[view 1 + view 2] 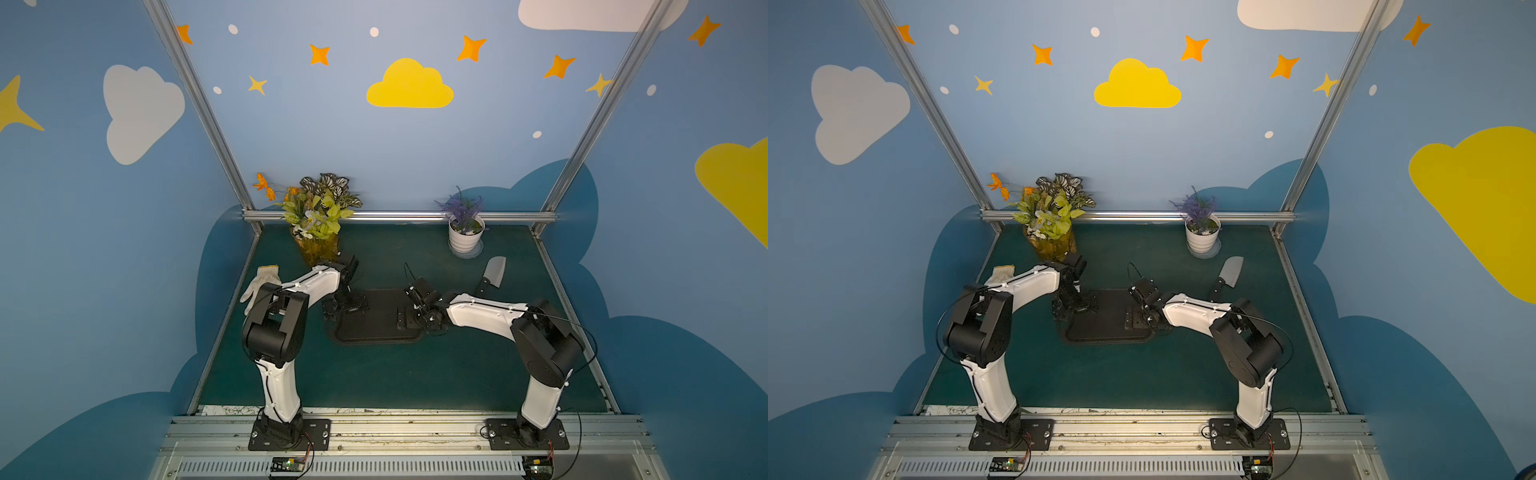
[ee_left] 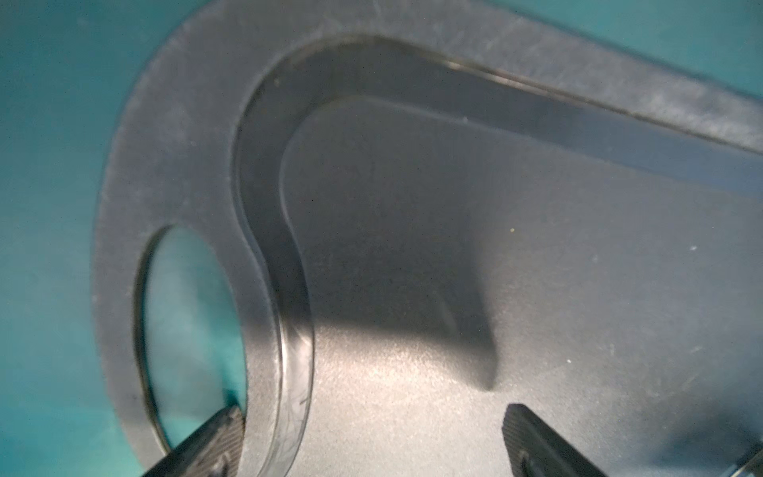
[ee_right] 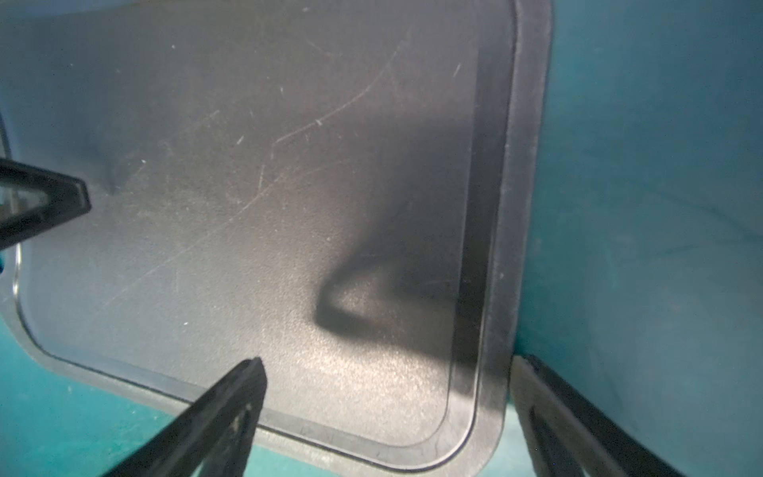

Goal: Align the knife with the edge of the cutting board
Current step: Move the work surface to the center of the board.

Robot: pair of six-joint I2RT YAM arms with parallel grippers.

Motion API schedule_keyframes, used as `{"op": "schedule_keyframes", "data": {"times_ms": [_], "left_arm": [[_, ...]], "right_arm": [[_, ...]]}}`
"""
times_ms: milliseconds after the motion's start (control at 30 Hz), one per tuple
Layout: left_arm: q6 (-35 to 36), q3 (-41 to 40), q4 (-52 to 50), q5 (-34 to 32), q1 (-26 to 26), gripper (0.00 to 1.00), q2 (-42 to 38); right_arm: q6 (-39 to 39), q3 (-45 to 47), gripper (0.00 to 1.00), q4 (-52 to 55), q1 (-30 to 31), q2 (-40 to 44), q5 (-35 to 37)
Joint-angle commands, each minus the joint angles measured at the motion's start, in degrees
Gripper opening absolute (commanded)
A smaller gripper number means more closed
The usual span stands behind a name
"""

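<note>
left arm [image 1: 311, 284]: elbow raised, white forearm sloping down toward 3 o'clock, wrist bent over the 9 o'clock end of the cutting board [image 1: 374, 320].
left jaws: apart, aimed down at the handle-hole end, gripping nothing.
right arm [image 1: 482, 313]: forearm low, reaching toward 9 o'clock, wrist over the board's 3 o'clock end.
right jaws: wide apart, gripping nothing.
cutting board: flat at the centre of the desk [image 1: 415, 374], long side running 9 to 3 o'clock.
knife [image 1: 494, 270]: on the desk at 2 o'clock from the board, apart from it, blade toward 12 o'clock, handle toward 7 o'clock.
top views only: knife, white glove [image 1: 259, 282] at 9 o'clock of the board, bouquet [image 1: 316, 212] at 11 o'clock, potted lavender [image 1: 465, 228] at 1 o'clock.
left wrist view only: one fingertip [image 2: 206, 446] over the edge of the oval hole [image 2: 186, 322], the other over the inner surface, groove [image 2: 268, 206] between.
right wrist view only: one fingertip [image 3: 231, 413] above the board, the other past its rim [image 3: 524, 206] above the desk; contact with the board hard to judge.
</note>
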State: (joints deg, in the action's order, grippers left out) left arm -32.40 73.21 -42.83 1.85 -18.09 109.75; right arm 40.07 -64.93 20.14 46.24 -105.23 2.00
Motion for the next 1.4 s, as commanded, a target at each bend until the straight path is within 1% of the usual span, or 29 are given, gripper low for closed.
{"op": "schedule_keyframes", "data": {"times_ms": [0,267,400,767,1367], "left_arm": [[-2.1,-1.1,4.5,8.7,-2.8,1.00,1.9],[-5.0,2.0,5.5,8.8,-5.9,1.00,4.5],[-5.6,5.1,4.7,8.7,-7.6,1.00,6.6],[-7.3,10.4,3.8,8.6,-10.8,1.00,10.3],[-9.3,14.3,3.3,8.1,-14.6,1.00,13.8]], "right_arm": [[0.6,1.4,0.97,2.0,-1.0,1.7,-0.7],[-0.8,3.6,0.97,0.9,-4.5,3.2,-1.6],[-1.3,4.6,0.98,0.5,-6.4,3.6,-2.0],[-2.8,7.1,0.98,0.5,-11.4,4.9,-3.7],[-3.0,11.8,0.97,0.1,-13.5,7.6,-3.4]]}}
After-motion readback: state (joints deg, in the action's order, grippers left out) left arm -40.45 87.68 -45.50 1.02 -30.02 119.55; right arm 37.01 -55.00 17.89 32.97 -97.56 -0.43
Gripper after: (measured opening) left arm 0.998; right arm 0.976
